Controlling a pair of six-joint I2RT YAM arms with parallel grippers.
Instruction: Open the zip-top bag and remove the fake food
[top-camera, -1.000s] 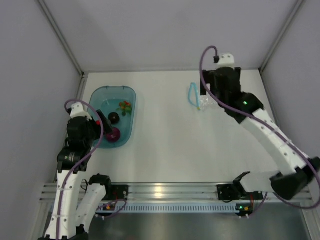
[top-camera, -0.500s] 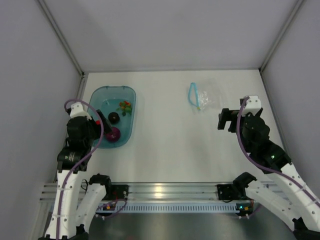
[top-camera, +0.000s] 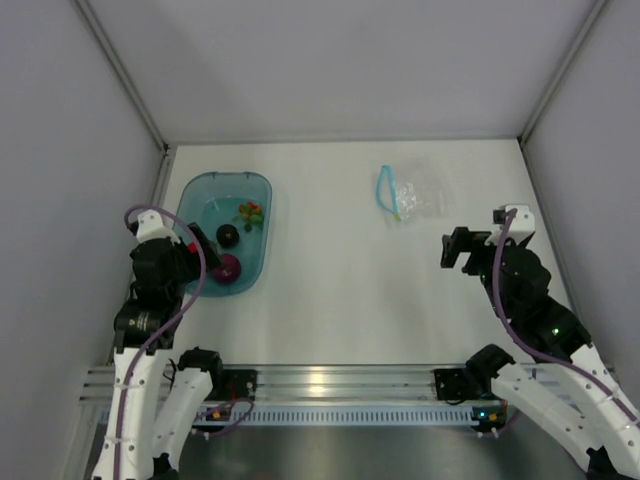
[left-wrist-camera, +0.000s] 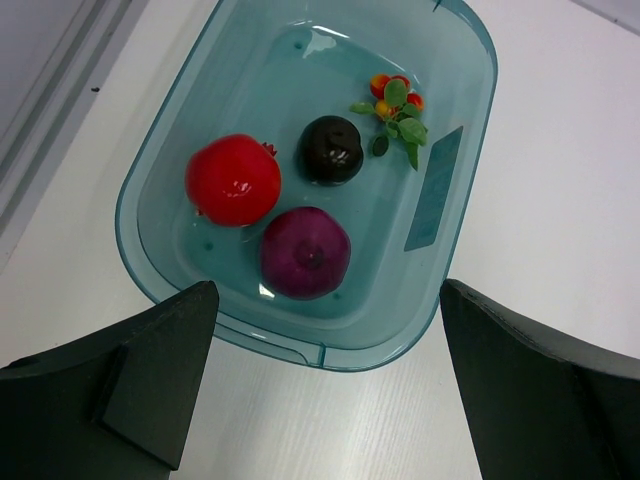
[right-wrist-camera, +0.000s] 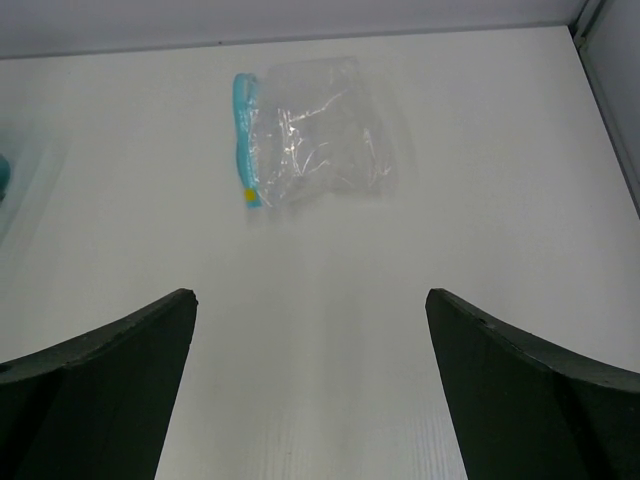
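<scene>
The right arm has pulled back from its reach over the far side of the table (top-camera: 330, 280) to the near right. The right gripper (top-camera: 452, 248) now hangs well apart from the zip-top bag (top-camera: 415, 192), jaws spread wide and holding nothing. The left arm has only eased back a little.

The teal tub (top-camera: 196, 196) sits at the left with the left gripper (left-wrist-camera: 325, 300) above its near rim, fingers wide apart and empty. A careless lift or swing from there could clip that rim and shove or tip the tub, which looks light enough to slide.

The bag lies flat and crumpled at the far right, its blue zip strip (right-wrist-camera: 241, 130) on the left edge, and it looks empty. Thin film like this would shift at the slightest brush, so a second pass by the right arm could drag it off its spot or fold it over.

The fake food is all in the tub: a red piece (left-wrist-camera: 233, 180), a magenta one (left-wrist-camera: 305, 252), a black one (left-wrist-camera: 332, 150) and a green-orange-red sprig (left-wrist-camera: 395, 105). The three round ones would likely roll if the tub is jolted.

A small yellow bit (right-wrist-camera: 250, 195) sits at the near end of the zip strip. Whether it belongs to the bag or is a leftover scrap cannot be told. If it is food, the task would be called finished too soon.
</scene>
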